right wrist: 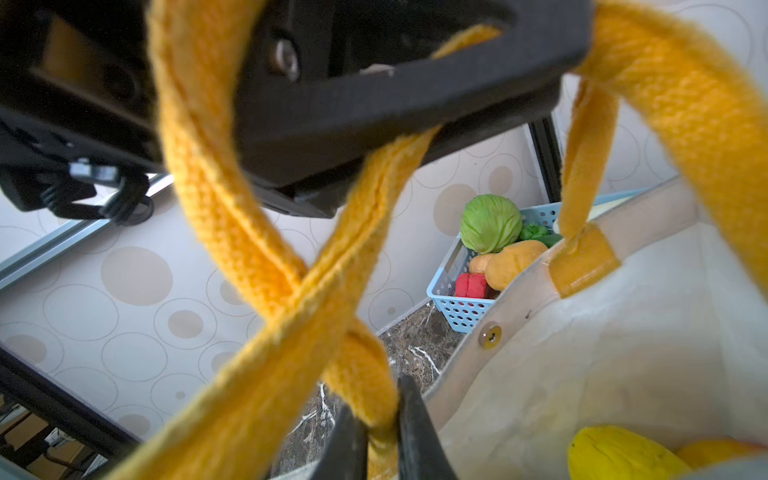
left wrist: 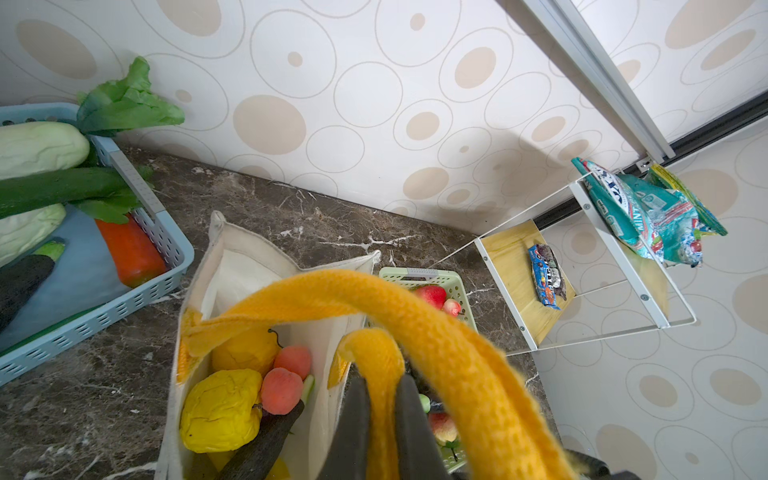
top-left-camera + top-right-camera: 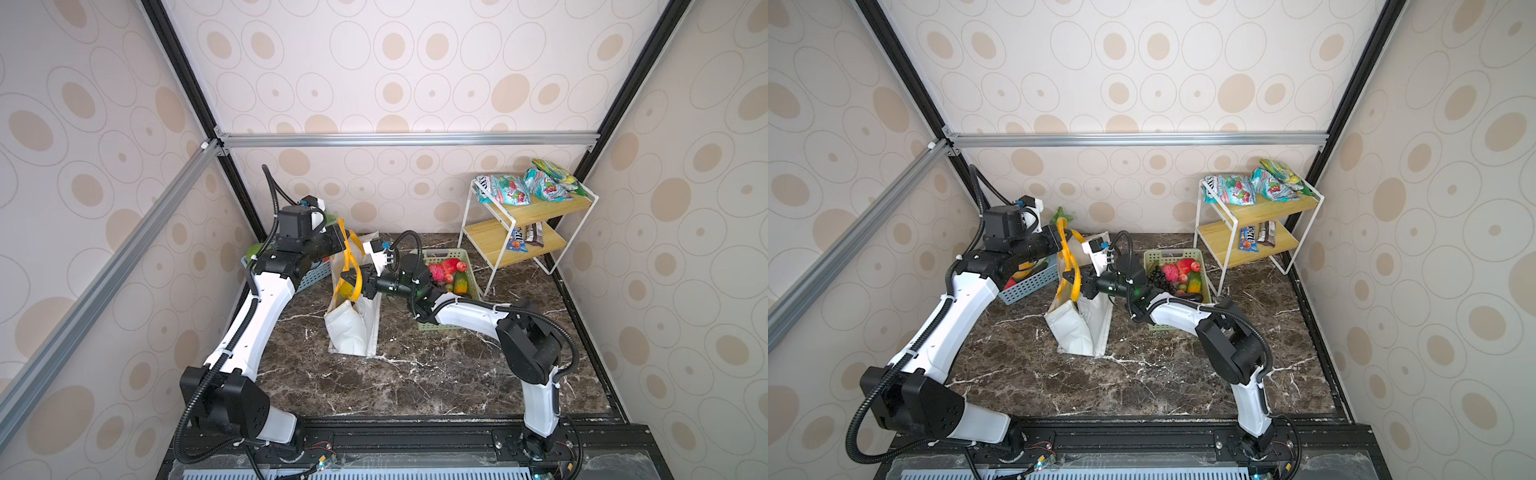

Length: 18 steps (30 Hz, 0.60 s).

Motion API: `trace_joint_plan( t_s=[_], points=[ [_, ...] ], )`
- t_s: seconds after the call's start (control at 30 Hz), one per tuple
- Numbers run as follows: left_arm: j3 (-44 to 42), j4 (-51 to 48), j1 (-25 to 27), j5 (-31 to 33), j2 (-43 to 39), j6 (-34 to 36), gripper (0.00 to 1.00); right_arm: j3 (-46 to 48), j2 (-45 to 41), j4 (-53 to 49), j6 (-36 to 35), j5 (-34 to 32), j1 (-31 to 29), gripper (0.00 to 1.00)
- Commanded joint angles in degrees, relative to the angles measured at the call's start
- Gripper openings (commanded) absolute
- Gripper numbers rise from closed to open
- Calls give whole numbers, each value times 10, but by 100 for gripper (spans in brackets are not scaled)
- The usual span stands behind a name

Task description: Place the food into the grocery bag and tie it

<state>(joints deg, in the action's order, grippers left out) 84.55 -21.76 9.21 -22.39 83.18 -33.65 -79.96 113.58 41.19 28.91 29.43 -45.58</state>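
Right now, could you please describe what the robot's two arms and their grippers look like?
The left arm and right arm share one build: smooth white shells between chunky black joint housings. Black corrugated cable conduit runs along each, fastened with white ties. The left gripper and right gripper have dark, flat, tapering jaws.
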Motion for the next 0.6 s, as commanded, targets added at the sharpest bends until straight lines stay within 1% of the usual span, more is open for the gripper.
trace_joint_plan(
  t_s=[0.0,0.07,0.4,0.57],
  points=[
    [6,5,-7,6,-18,9,5,9,-32,-25,14,-61,2,13],
    [6,2,-9,8,-19,12,5,19,-42,-35,20,-85,2,13],
    [-13,-5,-23,7,-22,24,4,91,-97,-16,44,-209,2,13],
    [-37,-3,-28,7,-26,28,5,109,-106,-9,48,-253,2,13]
  ],
)
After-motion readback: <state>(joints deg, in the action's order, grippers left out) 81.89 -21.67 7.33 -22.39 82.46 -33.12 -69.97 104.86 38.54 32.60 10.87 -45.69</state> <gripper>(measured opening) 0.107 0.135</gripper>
